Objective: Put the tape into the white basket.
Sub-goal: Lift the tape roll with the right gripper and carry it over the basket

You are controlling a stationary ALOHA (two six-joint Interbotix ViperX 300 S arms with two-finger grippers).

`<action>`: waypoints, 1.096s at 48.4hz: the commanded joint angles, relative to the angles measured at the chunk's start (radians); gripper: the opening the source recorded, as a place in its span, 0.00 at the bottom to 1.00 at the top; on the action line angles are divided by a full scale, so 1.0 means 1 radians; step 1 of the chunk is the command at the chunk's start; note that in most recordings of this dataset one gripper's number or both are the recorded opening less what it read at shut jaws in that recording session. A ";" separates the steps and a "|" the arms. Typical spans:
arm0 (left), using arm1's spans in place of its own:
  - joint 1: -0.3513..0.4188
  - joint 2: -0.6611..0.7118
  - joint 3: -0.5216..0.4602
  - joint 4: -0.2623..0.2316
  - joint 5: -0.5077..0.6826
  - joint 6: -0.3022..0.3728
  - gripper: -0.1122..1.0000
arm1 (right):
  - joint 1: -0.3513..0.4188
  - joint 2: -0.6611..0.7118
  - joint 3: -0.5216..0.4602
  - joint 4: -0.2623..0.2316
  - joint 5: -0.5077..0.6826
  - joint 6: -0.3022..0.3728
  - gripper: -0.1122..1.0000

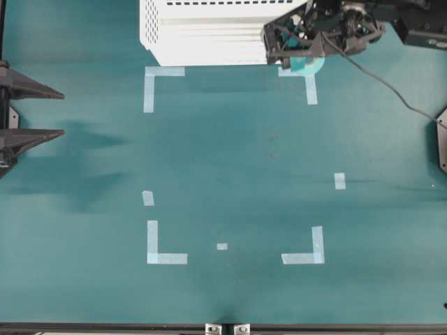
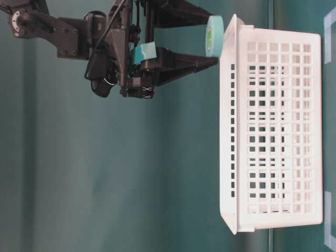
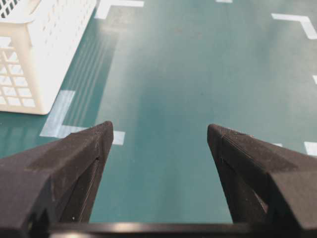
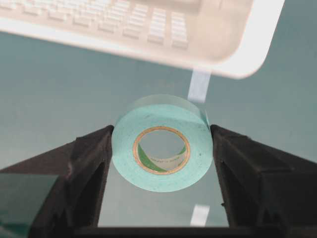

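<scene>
Your right hand (image 4: 162,148) is gripping the tape (image 4: 162,142) between its fingers, raised off the bench (image 1: 237,160), the white basket (image 1: 202,31) just ahead. Your left hand (image 3: 159,141) is partly open, holding nothing.

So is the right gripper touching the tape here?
Touching. In the right wrist view the right gripper has both fingers pressed against opposite sides of the tape, no gap showing, holding it off the table.

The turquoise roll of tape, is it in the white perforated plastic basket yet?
Out. The turquoise roll of tape sits clamped in the right tool, outside the basket's rim.
</scene>
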 commanded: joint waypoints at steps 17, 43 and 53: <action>0.005 0.008 -0.012 0.002 -0.005 0.000 0.39 | -0.055 -0.006 -0.037 -0.081 -0.066 -0.014 0.71; 0.005 0.008 -0.012 0.003 -0.006 0.000 0.39 | -0.095 0.038 -0.057 -0.078 -0.216 -0.021 0.71; 0.005 0.008 -0.012 0.003 -0.006 0.000 0.39 | -0.095 0.049 -0.057 -0.066 -0.206 -0.083 0.72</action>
